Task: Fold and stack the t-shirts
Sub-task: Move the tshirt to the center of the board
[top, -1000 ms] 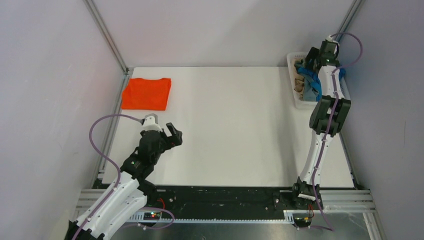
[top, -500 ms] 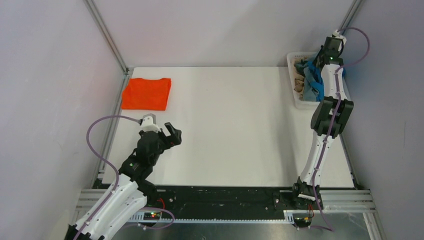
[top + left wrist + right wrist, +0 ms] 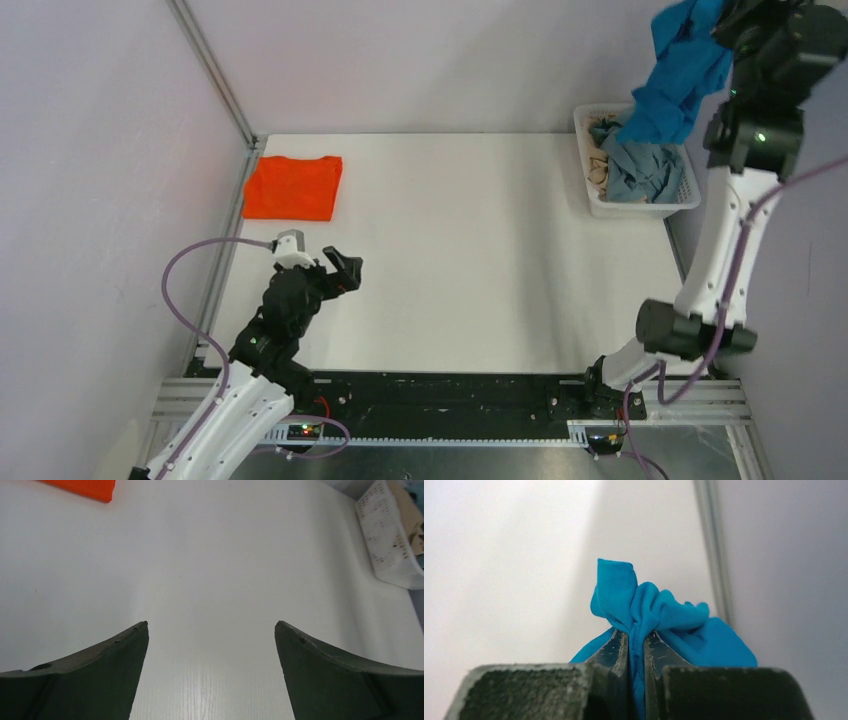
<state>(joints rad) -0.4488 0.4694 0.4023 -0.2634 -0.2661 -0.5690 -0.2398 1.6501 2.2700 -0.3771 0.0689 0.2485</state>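
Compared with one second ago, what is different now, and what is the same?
The right gripper closed on the blue shirt in the basket and lifted it high. The shirt now hangs from it, its lower end over the basket. The same: the folded orange shirt at the far left, the grey-blue shirt in the basket, and the left gripper, open.

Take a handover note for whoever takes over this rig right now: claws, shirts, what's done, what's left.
Left claw: open, empty, over the bare table.
Right claw: shut on the cyan shirt, which hangs high above the basket.
Orange shirt: folded, far left corner of the table.
Grey-blue shirt and beige shirt: crumpled in the basket.
Done: one shirt folded.
Left: fold the other three, then stack.
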